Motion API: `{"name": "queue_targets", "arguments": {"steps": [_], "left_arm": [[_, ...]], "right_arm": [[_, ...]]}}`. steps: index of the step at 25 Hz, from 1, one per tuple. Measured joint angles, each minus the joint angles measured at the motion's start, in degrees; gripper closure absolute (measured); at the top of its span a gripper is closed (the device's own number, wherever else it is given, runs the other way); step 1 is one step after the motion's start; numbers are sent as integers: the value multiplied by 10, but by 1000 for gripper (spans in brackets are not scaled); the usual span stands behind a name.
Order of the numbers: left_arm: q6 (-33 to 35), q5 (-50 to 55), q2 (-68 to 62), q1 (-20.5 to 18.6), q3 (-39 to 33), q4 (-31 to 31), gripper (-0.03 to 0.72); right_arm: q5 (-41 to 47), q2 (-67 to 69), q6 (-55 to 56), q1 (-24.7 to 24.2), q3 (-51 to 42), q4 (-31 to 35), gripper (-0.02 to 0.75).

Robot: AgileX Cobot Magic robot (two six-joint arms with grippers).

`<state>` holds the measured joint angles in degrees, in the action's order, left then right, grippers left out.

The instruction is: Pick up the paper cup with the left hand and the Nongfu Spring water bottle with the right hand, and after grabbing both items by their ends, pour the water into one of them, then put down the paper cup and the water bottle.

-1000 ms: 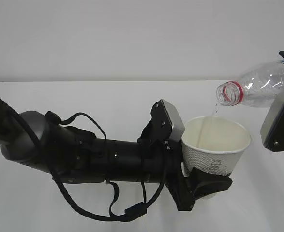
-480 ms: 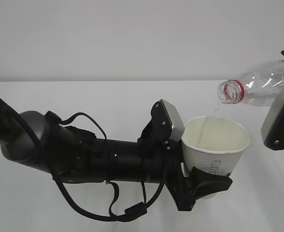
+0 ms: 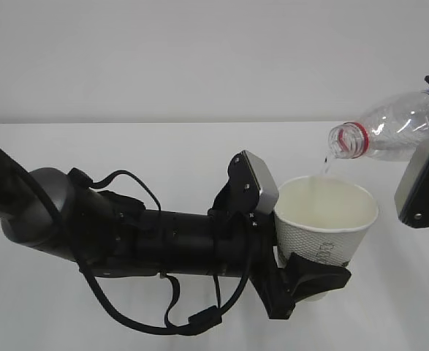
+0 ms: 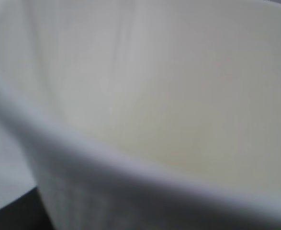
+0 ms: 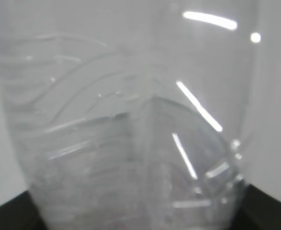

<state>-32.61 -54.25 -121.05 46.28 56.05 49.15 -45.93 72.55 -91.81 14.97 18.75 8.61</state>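
Water [image 3: 325, 166] stream thinner — bottle [image 3: 389, 135] above cup [image 3: 324, 219]

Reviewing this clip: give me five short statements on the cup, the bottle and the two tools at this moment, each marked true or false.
1. The left tool holds the paper cup near its base. True.
2. The Nongfu Spring water bottle stands upright on the table. False: it is in the air, tilted, with its mouth lower than its body and pointing left.
3. The bottle's mouth is above the cup's open rim. True.
4. The bottle has a cap on it. False: the mouth is open, with only the red neck ring around it.
5. The cup lies tipped over on its side. False: it is held upright, opening upward.
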Motion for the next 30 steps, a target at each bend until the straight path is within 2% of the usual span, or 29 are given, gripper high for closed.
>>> {"name": "queue_targets", "arguments": {"steps": [30], "left_arm": [[0,0,0,0,0,0,180]], "right_arm": [[0,0,-4,0,0,0,244]]}}
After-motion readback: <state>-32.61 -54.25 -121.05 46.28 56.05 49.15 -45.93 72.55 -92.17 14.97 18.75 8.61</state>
